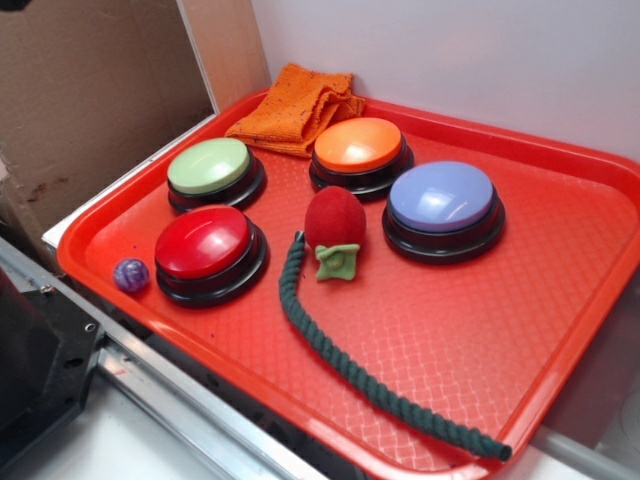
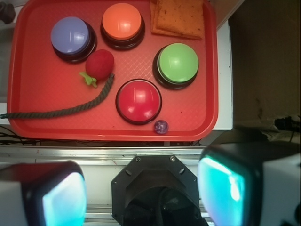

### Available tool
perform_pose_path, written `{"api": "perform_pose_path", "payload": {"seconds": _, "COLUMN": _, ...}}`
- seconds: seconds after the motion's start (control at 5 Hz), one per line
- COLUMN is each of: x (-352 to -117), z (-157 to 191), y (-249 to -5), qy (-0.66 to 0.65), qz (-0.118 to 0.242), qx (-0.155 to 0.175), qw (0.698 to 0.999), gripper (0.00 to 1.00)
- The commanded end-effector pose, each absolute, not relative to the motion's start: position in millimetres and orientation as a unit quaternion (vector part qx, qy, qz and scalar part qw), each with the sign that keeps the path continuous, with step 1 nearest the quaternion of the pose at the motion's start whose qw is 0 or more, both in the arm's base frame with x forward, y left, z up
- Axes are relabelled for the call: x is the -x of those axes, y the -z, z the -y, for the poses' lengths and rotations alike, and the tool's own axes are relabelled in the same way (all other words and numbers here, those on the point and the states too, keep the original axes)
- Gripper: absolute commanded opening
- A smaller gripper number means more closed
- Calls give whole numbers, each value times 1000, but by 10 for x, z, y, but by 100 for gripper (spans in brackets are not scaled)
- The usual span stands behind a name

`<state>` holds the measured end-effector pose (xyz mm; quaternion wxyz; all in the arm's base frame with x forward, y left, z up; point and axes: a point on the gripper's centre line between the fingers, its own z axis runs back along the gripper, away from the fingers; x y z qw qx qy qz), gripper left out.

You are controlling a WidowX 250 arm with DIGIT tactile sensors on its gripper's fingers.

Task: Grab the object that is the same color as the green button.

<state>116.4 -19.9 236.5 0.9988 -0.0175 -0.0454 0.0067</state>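
Green rope (image 2: 61,111) and green button (image 2: 178,63) on red tray (image 2: 42,129).

Red tray (image 1: 560,330) w/ red, orange, lavender btns, orange cloth (image 1: 297,108), plush ball (image 1: 334,222), maybe marble (image 1: 131,274).

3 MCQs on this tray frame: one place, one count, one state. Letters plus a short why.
1. The rope's near end lies between:
A) red button and plush ball
B) orange and lavender-blue buttons
C) cloth and green button

2. Push buttons on the tray:
A) three
B) four
C) five

3. Gripper state:
A) shut on the rope
B) shut, empty
C) open, holding nothing

Answers:
1 A: the rope ends between the red button and plush ball.
2 B: red, green button, orange, lavender-blue.
3 C: the gripper fingers stand wide apart, off the tray.
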Motion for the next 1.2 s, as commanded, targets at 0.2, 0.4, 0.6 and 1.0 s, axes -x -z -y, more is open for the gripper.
{"api": "perform_pose_path", "payload": {"seconds": 0.2, "x": -1173, "z": 236, "y": -2320, "qy": -10, "qz": 39, "qx": 19, "qw": 999, "gripper": 100}}
{"api": "perform_pose_path", "payload": {"seconds": 0.4, "x": -1187, "z": 403, "y": -2153, "qy": -43, "qz": 56, "qx": 42, "qw": 997, "gripper": 100}}
{"api": "perform_pose_path", "payload": {"seconds": 0.6, "x": -1234, "z": 523, "y": -1970, "qy": -68, "qz": 51, "qx": 45, "qw": 995, "gripper": 100}}
{"api": "perform_pose_path", "payload": {"seconds": 1.0, "x": -1370, "z": 799, "y": -1489, "qy": -233, "qz": 67, "qx": 72, "qw": 967, "gripper": 100}}
